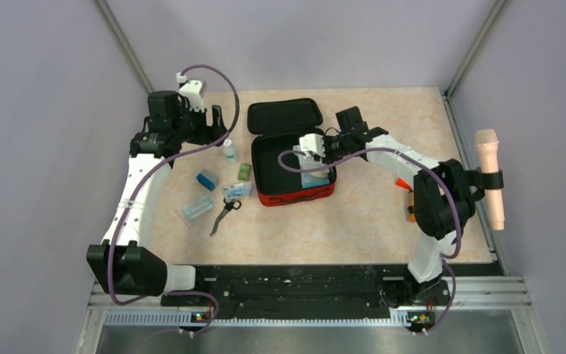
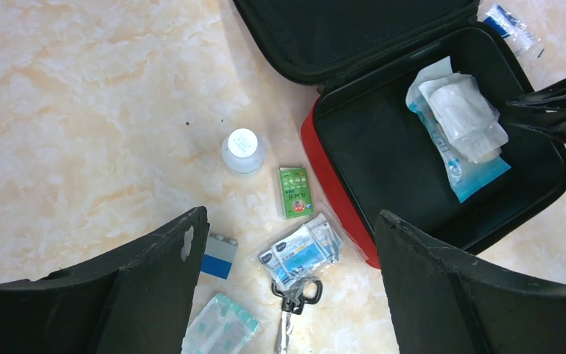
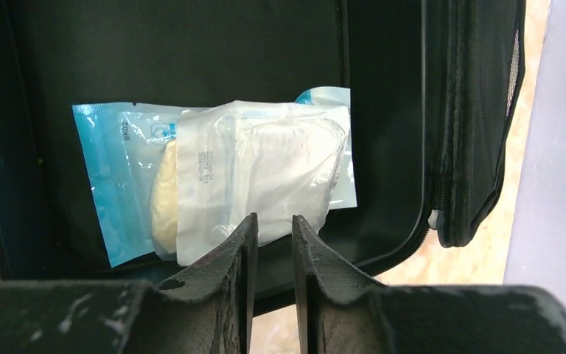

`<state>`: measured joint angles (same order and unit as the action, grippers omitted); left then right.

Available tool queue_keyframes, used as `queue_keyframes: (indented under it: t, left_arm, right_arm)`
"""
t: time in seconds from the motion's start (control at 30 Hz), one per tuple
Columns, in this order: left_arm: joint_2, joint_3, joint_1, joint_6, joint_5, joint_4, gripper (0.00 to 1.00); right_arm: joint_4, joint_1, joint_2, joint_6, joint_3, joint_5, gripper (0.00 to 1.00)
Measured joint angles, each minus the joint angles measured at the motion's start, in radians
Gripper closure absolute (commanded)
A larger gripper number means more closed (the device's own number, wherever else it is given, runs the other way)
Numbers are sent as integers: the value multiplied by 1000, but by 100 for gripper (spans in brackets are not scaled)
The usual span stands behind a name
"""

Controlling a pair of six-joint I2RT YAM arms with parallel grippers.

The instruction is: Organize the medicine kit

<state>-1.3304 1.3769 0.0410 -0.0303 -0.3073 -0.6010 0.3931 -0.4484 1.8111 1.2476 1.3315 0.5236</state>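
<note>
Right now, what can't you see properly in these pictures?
Left wrist view: print on the green box is too small to read.
Right wrist view: inside the medicine kit, the white packet covers much of the blue packet.
Right wrist view: the right gripper overlaps the white packet's edge; pinching or not, unclear.

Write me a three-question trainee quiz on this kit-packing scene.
1. True or false: the medicine kit is zipped shut.
2. How many sealed packets lie inside it?
3. Which gripper hangs directly over the kit's inside? A: left gripper. B: right gripper.
Key: 1 false; 2 two; 3 B.
</note>
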Motion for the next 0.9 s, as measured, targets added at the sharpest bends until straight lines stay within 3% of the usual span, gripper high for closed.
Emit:
queue_keyframes:
  t: [0.13,0.27,0.4,0.5,0.67,0.9]
  left_arm:
    - [-1,2,0,-15,14,-10,12]
    - [-1,2,0,-33,13,-21,12]
    - [0,2,0,-50,13,-40,12]
    - [0,2,0,-55,13,-48,12]
    - [0,2,0,-60,12,-56,12]
    - [0,2,0,-63,12,-58,12]
  right_arm:
    - [15,0,0,-53,27,0,74]
    - [-53,7,0,-226,53,-24,68]
    - [-203,56,37,-638,124,-157,53]
    - [-272,107,66,-831,162,-282,44]
    - [-198,146,147,-932,217,-389,48]
    - [-89,157,269,-964,227,-421,49]
